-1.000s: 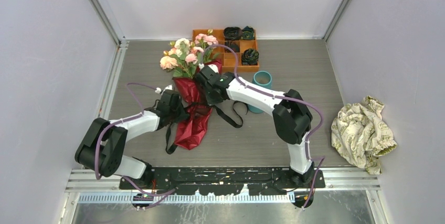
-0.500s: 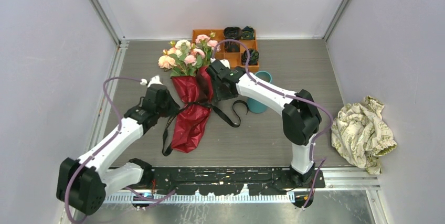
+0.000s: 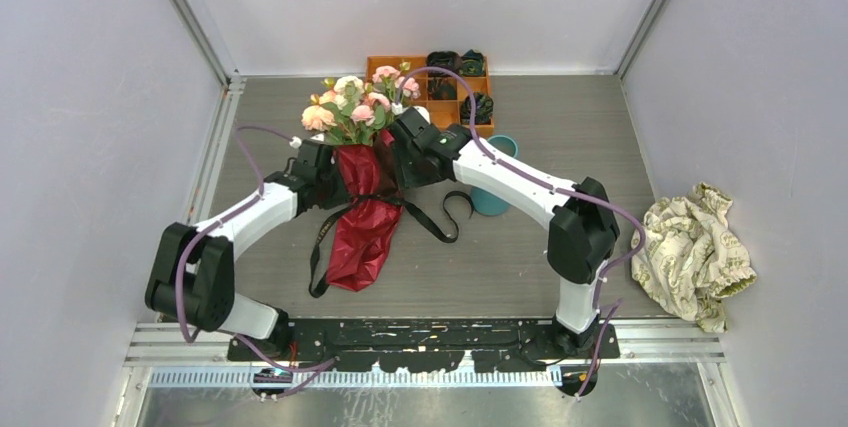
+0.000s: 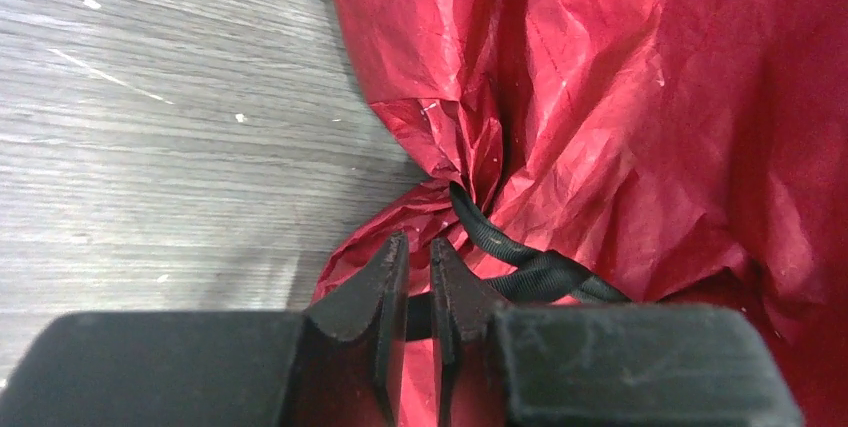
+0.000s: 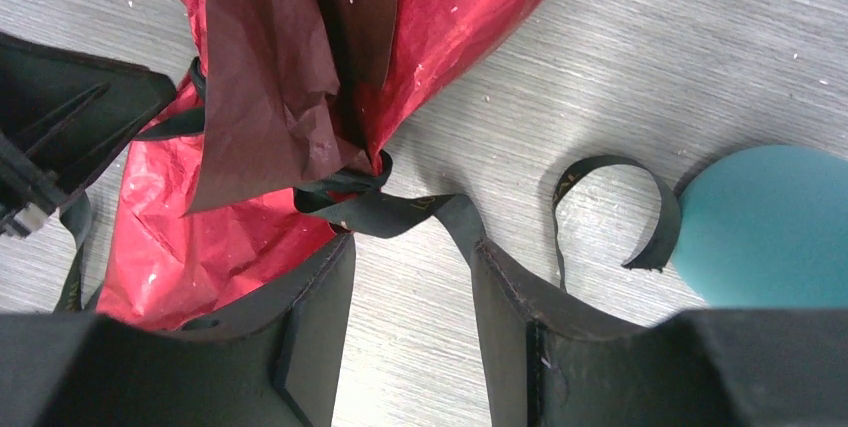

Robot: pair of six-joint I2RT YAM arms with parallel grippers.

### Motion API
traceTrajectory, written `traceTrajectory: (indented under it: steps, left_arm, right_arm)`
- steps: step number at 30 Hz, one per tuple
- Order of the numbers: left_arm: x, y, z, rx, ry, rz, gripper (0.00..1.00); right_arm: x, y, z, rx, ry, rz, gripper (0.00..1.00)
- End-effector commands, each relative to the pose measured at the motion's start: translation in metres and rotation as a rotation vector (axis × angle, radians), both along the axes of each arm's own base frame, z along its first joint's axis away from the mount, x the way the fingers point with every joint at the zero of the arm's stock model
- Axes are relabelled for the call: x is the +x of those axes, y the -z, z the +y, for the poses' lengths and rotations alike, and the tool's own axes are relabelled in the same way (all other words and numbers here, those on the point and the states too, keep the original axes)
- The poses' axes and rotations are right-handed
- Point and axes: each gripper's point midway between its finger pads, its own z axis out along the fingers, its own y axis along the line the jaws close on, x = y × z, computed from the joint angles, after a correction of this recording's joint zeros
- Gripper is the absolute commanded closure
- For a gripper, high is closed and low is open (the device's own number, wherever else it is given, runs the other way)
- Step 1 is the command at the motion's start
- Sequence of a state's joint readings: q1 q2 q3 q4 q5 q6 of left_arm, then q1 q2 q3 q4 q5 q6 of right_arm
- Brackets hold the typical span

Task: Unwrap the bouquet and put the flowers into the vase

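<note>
- The bouquet (image 3: 365, 182) is lying on the tabletop (image 3: 560, 117), with the flowers (image 3: 350, 107) pointing toward the far wall and the vase (image 3: 490, 203) just to its right.
- Handling, as judged: it is light and top-heavy. The wrapping paper (image 3: 362, 237) is thin, crinkly and prone to tearing, and the ribbon (image 5: 400, 209) is limp and slippery.
- The best hold looks to be a loose ribbon tail for untying, or the cinched waist for steadying.
- The left gripper (image 4: 415, 247) is moving at the knot, its jaws standing nearly together. Whether they are pinching the ribbon cannot be told.
- The right gripper (image 5: 412, 252) is hovering over a ribbon tail with its jaws spread, holding nothing.
- Against a second ago, the right jaws have been opening. The left arm has been swinging out and back, arriving higher along the paper's left edge.
</note>
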State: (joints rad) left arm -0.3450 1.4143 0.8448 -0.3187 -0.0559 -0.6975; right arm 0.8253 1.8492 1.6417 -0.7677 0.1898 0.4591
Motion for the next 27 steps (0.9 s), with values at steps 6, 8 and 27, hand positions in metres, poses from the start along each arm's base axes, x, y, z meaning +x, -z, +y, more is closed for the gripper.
traceTrajectory:
  steps: [6,8,27]
  left_arm:
    - [0.007,0.005,-0.026,-0.148,0.083,-0.033,0.77]
    - [0.006,0.01,-0.027,-0.155,0.082,-0.023,0.77]
    - [0.018,-0.031,-0.05,-0.315,0.09,-0.11,0.67]
  right_arm:
    - [-0.004,-0.031,0.002,0.093,-0.001,-0.054,0.48]
    - [-0.005,-0.03,0.003,0.099,-0.005,-0.049,0.49]
    - [-0.005,-0.016,0.008,0.101,-0.009,-0.023,0.5]
